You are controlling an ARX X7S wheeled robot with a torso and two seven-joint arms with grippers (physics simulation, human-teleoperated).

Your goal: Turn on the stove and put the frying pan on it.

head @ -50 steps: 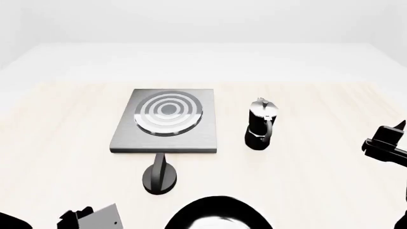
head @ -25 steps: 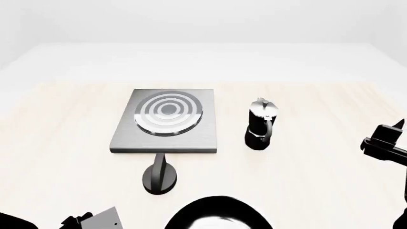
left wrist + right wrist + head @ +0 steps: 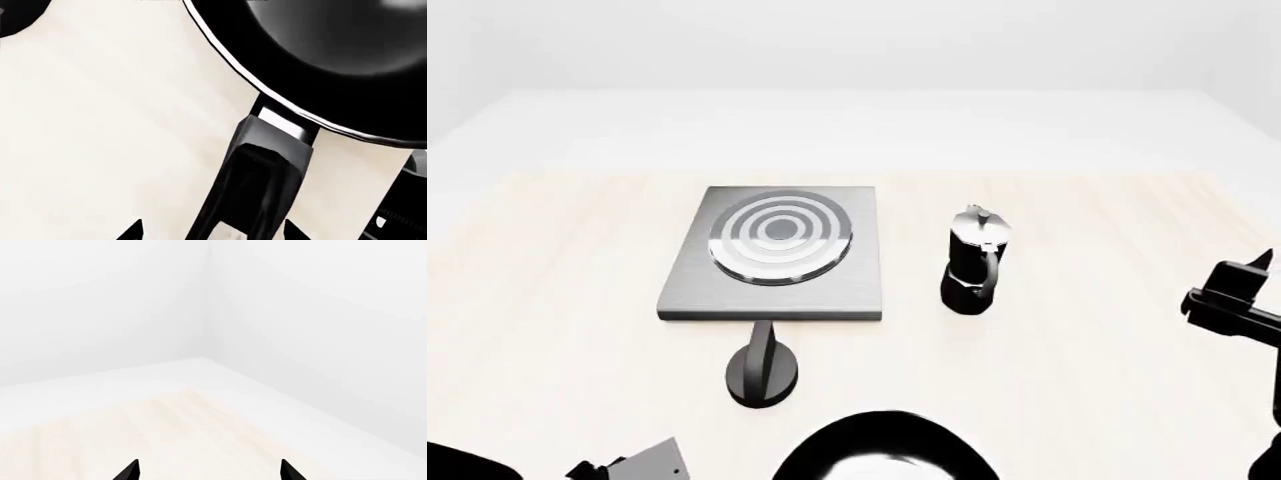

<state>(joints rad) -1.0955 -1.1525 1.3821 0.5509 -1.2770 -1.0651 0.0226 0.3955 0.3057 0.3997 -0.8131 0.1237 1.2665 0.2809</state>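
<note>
Flat square grey metal stove (image 3: 777,255) sits mid-worktop; round black frying pan (image 3: 888,450) at the near edge; left end effector (image 3: 212,231) spread open astride its long handle (image 3: 257,185); right end effector (image 3: 209,471) open, empty.

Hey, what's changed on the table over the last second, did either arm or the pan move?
The left gripper slid toward the pan and sank lower in the head view; the right gripper edged slightly inward. Nothing was grasped or released. The frying pan, stove and moka pot stayed put.
</note>
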